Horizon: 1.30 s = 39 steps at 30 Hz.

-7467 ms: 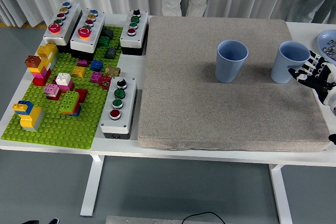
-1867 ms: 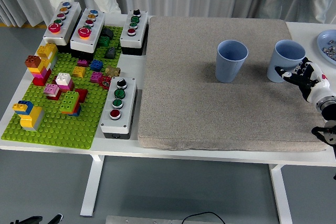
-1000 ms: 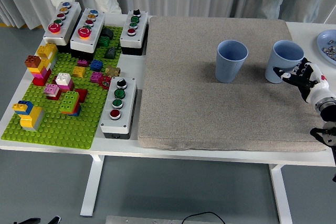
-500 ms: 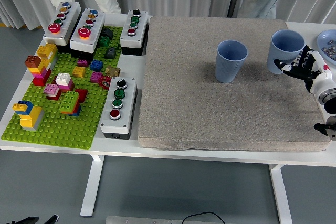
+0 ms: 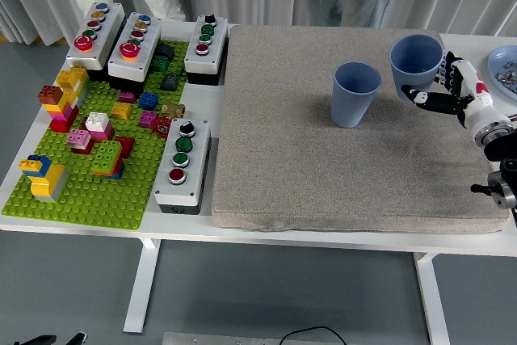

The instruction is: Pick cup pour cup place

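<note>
- The right hand point(image 5: 452, 90) comes in from the right edge, wrist low over the grey mat point(image 5: 339, 167), and its fingers point(image 5: 428, 98) are wrapped round the lower side of the lifted cup point(image 5: 416, 66); the grasp is from the cup's right and underside, with one dark finger reaching across beneath it.
- That cup hangs clear of the mat, just to the right of and above the standing cup point(image 5: 356, 94), its mouth facing up and a little toward the camera; the standing cup is upright on the mat, apart from the hand.
- Whether the lifted cup holds anything cannot be told; its inside looks plain blue.
- Likely risk: the hold sits low on a tapered wall, so as the wrist rolls to pour the cup could slide or twist in the fingers; a tighter wrap or a slow roll would guard against that.
- Second risk: the two rims are close, so a sideways move at this height could knock the standing cup over on the soft mat; the pour calls for the lip to come over the mouth from above, not from the side.
- Third risk: tipping too early would spill onto the mat short of the target.
- The left hand is not in view; a plate point(image 5: 505, 62) lies at the surface's far right edge, behind the working hand.
</note>
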Each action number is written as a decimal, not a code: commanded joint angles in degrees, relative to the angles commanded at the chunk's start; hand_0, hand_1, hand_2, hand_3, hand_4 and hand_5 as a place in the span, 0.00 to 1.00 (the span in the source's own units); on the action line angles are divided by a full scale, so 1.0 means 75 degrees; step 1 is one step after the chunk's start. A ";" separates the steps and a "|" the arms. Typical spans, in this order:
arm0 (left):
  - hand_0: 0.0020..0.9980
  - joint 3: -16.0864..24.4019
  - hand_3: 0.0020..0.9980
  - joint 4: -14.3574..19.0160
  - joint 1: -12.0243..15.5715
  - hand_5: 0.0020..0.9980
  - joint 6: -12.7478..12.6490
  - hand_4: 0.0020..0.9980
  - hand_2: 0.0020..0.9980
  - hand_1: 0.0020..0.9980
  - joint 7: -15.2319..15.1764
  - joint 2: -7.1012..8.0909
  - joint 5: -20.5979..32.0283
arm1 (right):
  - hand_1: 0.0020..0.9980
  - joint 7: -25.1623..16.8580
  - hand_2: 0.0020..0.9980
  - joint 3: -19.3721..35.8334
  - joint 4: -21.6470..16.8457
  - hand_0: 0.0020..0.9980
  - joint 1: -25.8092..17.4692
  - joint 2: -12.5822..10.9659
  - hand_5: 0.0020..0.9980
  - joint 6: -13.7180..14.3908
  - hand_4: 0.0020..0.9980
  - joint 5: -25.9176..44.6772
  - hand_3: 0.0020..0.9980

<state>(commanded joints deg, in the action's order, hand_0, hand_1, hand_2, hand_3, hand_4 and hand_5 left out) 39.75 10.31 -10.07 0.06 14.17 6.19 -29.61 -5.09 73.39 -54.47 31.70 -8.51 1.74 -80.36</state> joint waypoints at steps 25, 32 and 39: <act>0.77 0.0092 0.67 0.0000 -0.0019 0.91 -0.0006 0.53 0.83 0.81 0.0013 0.0004 -0.0100 | 0.74 -0.0435 0.67 -0.0376 -0.0231 0.83 0.0214 -0.0045 0.08 0.0565 0.73 -0.1767 0.72; 0.77 0.0079 0.67 0.0000 -0.0054 0.91 -0.0004 0.53 0.83 0.81 0.0004 -0.0002 -0.0096 | 0.74 -0.0566 0.67 -0.0310 -0.0156 0.83 0.0278 -0.0099 0.09 0.0733 0.72 -0.2415 0.71; 0.77 0.0094 0.67 0.0000 -0.0056 0.91 -0.0005 0.53 0.83 0.81 0.0011 -0.0002 -0.0115 | 0.74 -0.0638 0.68 -0.0483 -0.0122 0.83 0.0341 -0.0090 0.09 0.0830 0.72 -0.2725 0.71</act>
<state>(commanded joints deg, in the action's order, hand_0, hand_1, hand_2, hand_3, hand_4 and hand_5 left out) 40.45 10.31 -10.49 0.02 14.25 6.18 -30.47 -9.88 69.77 -55.38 34.26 -9.19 7.96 -100.80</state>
